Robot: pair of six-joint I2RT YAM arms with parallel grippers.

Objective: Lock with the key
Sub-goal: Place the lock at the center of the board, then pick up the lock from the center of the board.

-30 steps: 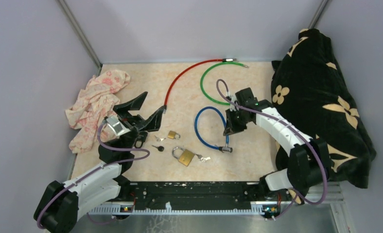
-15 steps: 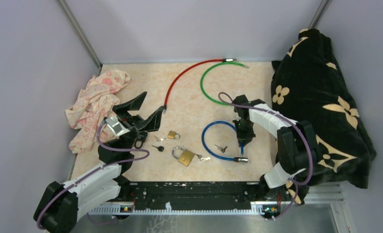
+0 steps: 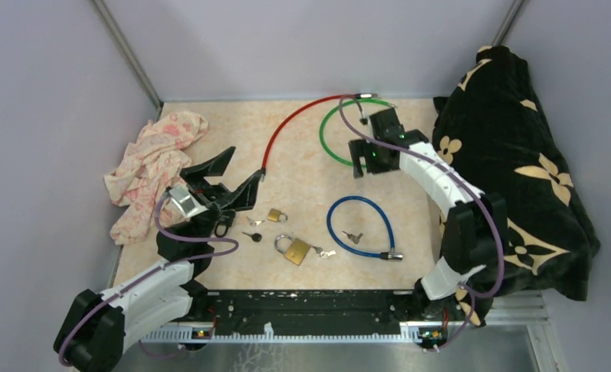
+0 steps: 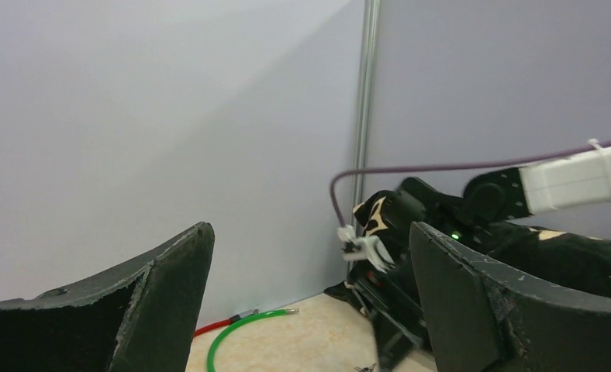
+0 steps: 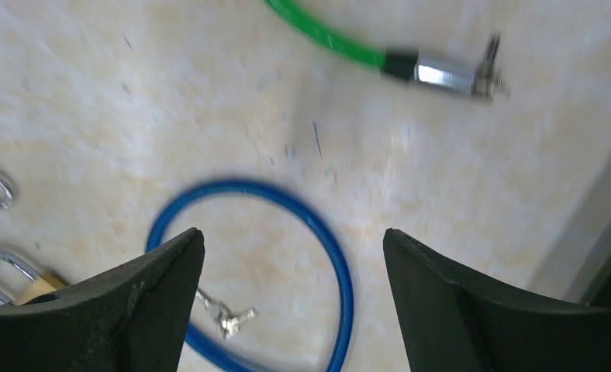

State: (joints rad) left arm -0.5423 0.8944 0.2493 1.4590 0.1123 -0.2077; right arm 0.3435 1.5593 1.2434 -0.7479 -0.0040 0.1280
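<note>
While hanging spread wide and empty beside the floral cloth (image 3: 153, 172), left gripper (image 3: 233, 177) with no part in this step. Further right, untouched: small padlock (image 3: 276, 215), then larger padlock (image 3: 295, 250). Next, the blue cable lock (image 3: 335, 232), flat on the table (image 3: 302, 178) just right of centre. A second ago pinched at its end and carried; now let go, lying as a loop that seems closed into its barrel (image 3: 393, 254). Long axis of the oval slanting from far-left to near-right, barrel at the near-right end, pointing right. Key bunch (image 3: 353, 236) loose inside the loop, apart from the barrel. Probably means closing done, turning with the key not. Beyond it, right gripper (image 3: 364, 159), jaws apart and empty, drawn back beside the green cable (image 3: 323, 136).
</note>
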